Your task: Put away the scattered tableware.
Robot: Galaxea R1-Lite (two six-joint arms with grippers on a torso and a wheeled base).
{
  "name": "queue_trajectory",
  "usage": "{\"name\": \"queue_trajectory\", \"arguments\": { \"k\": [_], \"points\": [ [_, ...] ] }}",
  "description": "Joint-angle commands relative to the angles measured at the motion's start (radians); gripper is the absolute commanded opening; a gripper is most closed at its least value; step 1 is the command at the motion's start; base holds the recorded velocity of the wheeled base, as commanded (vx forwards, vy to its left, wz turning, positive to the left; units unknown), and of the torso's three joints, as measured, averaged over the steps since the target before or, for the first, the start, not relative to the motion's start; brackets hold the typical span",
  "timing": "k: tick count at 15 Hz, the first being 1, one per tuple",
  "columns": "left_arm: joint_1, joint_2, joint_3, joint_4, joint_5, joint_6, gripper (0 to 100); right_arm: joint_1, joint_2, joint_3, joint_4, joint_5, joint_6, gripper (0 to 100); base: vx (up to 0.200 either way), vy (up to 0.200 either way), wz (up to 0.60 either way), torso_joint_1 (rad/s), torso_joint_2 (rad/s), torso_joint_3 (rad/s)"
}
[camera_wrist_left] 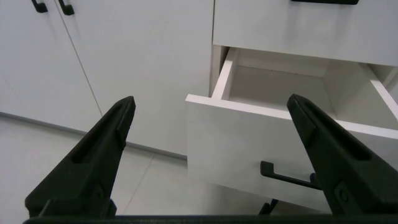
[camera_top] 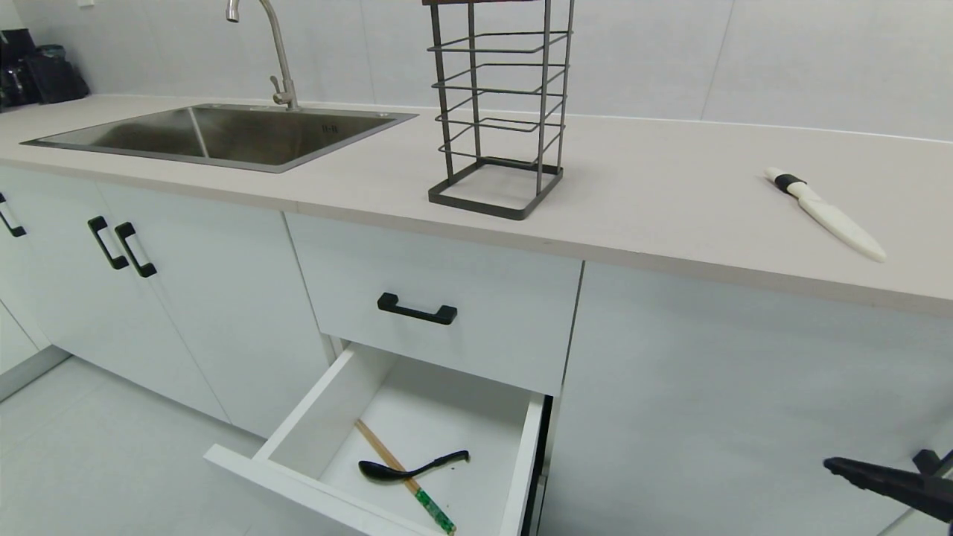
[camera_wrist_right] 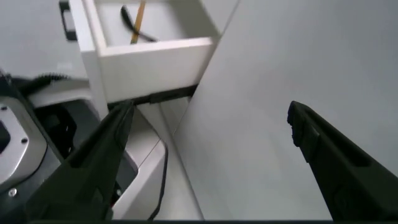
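Observation:
A white knife [camera_top: 823, 212] with a black band lies on the counter [camera_top: 655, 186] at the right. Below the counter a lower drawer [camera_top: 320, 417] stands pulled out. Inside it lie a black spoon [camera_top: 409, 469] and a pair of wooden chopsticks [camera_top: 376, 444]. My left gripper [camera_wrist_left: 211, 102] is open and empty, low in front of the drawer's front panel [camera_wrist_left: 236, 143]. My right gripper [camera_wrist_right: 210, 111] is open and empty too, down by the cabinet door to the drawer's right. One of its fingers [camera_top: 882, 478] shows at the lower right. The spoon [camera_wrist_right: 129, 17] and chopsticks [camera_wrist_right: 140, 15] appear in the right wrist view.
A tall dark wire rack [camera_top: 499, 112] stands mid-counter, with a steel sink [camera_top: 223, 134] and tap [camera_top: 279, 52] to its left. A shut drawer with a black handle [camera_top: 417, 310] sits above the open one. The open drawer's own handle [camera_wrist_left: 286, 178] faces the left gripper.

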Motion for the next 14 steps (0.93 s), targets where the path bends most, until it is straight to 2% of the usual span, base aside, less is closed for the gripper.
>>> {"name": "queue_trajectory", "arguments": {
  "k": [1,2,6,8,10,14],
  "points": [
    [0.0,0.001,0.0,0.0,0.0,0.0,100,-0.051,-0.264,0.053,0.063,-0.002,0.022,100,0.0,0.0,0.0,0.0,0.0,0.0],
    [0.0,0.001,0.0,0.0,0.0,0.0,100,-0.065,-0.285,0.048,0.066,-0.002,0.022,100,0.0,0.0,0.0,0.0,0.0,0.0],
    [0.0,0.001,0.0,0.0,0.0,0.0,100,-0.281,-0.453,0.018,0.092,-0.001,0.081,100,0.0,0.0,0.0,0.0,0.0,0.0],
    [0.0,0.001,0.0,0.0,0.0,0.0,100,-0.458,-0.514,-0.002,0.126,0.022,0.082,100,0.0,0.0,0.0,0.0,0.0,0.0],
    [0.0,0.001,0.0,0.0,0.0,0.0,100,-0.551,-0.554,0.001,0.156,0.064,0.081,100,0.0,0.0,0.0,0.0,0.0,0.0],
    [0.0,0.001,0.0,0.0,0.0,0.0,100,-0.62,-0.683,0.038,0.236,0.044,0.067,100,0.0,0.0,0.0,0.0,0.0,0.0]
  ]
}}
